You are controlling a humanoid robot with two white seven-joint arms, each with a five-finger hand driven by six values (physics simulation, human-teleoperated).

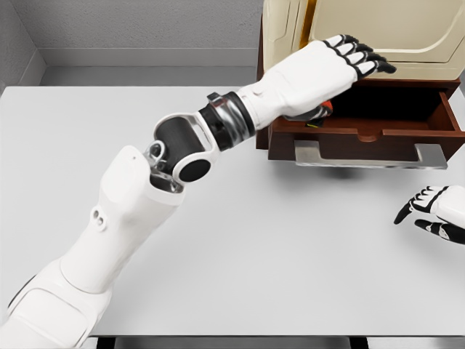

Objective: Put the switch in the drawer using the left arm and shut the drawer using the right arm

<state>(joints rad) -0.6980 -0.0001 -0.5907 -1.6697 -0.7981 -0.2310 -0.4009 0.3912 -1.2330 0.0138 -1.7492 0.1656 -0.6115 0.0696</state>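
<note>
The left hand [327,69] is over the open drawer [378,120] at the far right, fingers stretched, wide. The switch [320,115] lies under its palm, inside the drawer. I would lift it straight up before the right hand [436,211], relaxed on the desk [290,254], pushes.

Two white arms are showing: one left hand [330,69] is reaching over the one open drawer [378,123], and one right hand [436,212] is lying near the table's [290,254] right edge. One switch [320,116] is peeking out beneath the left hand. One cabinet [363,29] is standing at the far right corner.
</note>
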